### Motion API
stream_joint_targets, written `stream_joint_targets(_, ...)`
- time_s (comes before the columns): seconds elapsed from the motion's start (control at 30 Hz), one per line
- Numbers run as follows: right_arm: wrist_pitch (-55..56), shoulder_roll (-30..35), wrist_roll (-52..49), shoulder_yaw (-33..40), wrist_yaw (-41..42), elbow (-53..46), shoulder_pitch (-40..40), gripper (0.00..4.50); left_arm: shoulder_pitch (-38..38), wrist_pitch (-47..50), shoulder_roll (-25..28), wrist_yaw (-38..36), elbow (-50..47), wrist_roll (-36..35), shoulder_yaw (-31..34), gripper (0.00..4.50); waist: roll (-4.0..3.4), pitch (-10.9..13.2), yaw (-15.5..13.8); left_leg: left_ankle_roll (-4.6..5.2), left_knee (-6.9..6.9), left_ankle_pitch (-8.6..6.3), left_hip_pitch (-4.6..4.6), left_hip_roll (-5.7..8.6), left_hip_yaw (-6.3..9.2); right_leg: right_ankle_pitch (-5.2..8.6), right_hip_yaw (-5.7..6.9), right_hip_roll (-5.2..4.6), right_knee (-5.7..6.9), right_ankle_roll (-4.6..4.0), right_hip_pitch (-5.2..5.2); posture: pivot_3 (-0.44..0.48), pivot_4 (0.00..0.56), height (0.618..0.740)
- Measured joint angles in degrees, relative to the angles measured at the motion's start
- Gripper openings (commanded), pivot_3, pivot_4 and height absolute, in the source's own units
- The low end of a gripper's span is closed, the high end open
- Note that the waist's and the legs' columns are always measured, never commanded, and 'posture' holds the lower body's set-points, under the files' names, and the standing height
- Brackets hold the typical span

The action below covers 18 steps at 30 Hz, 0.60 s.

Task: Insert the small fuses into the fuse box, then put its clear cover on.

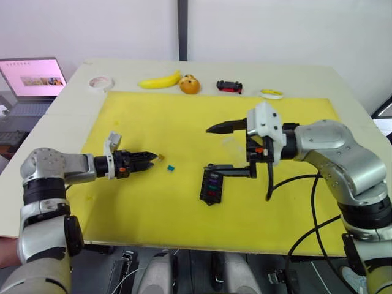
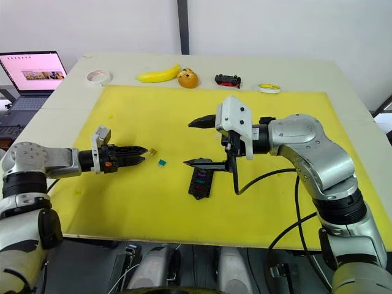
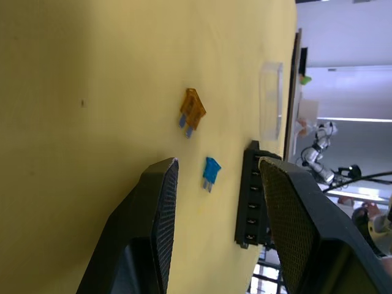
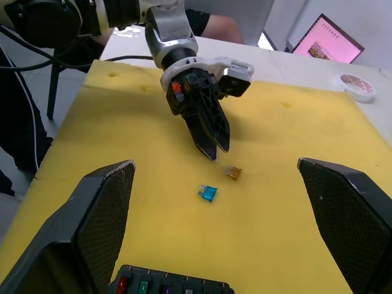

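Fingers of your right gripper (image 1: 212, 149) stand wide apart above the fuse box (image 1: 211, 187), which holds four fuses; your left gripper (image 1: 153, 158) sits slightly parted just beside the brown fuse (image 1: 162, 158) and teal fuse (image 1: 172, 166) on the yellow mat (image 1: 184, 122); the clear cover (image 3: 271, 99) lies beyond.

Mat layout: fuses left of the box, clutter along the back

On the mat (image 1: 184, 116), the fuse box (image 1: 211, 187) lies right of two loose fuses (image 1: 171, 166); the clear cover (image 1: 231, 146) sits behind it. Behind the mat stand tape roll (image 1: 100, 82), banana (image 1: 160, 80), toy car (image 1: 229, 86); laptop (image 1: 33, 78) far left.
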<state>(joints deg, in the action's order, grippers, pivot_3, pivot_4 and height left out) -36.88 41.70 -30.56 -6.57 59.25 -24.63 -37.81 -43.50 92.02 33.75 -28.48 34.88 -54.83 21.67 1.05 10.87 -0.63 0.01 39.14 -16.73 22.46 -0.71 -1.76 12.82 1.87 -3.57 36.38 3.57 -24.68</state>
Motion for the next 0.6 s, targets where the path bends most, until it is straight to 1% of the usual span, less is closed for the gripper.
stream_joint_targets(0.23,0.0,0.1,0.0,0.0,-0.4,-0.2,0.5,4.50,-1.7,-1.4,-2.8,0.7,2.5,3.6,2.1,2.23,0.00,0.0,-0.2,-0.01,0.01,0.01,0.00,0.02,0.02,0.00,0.01,-0.03,0.00,0.00,0.02,0.000,0.150,0.737)
stream_joint_targets(0.43,0.0,0.1,0.1,0.0,-0.5,-0.4,0.6,4.50,-2.4,-3.7,-5.6,2.7,2.5,6.1,4.0,2.23,0.01,0.0,-0.3,-0.04,0.02,0.02,-0.02,0.09,0.09,-0.01,0.01,-0.10,0.01,0.02,0.09,0.000,0.150,0.737)
stream_joint_targets(0.6,0.0,0.1,0.6,0.0,-0.6,-0.5,0.6,4.50,-2.7,-4.1,-6.8,3.2,2.5,7.3,5.2,2.23,0.00,0.0,-0.3,-0.07,0.02,0.04,-0.03,0.12,0.14,-0.04,0.02,-0.12,0.01,0.06,0.13,0.000,0.150,0.737)
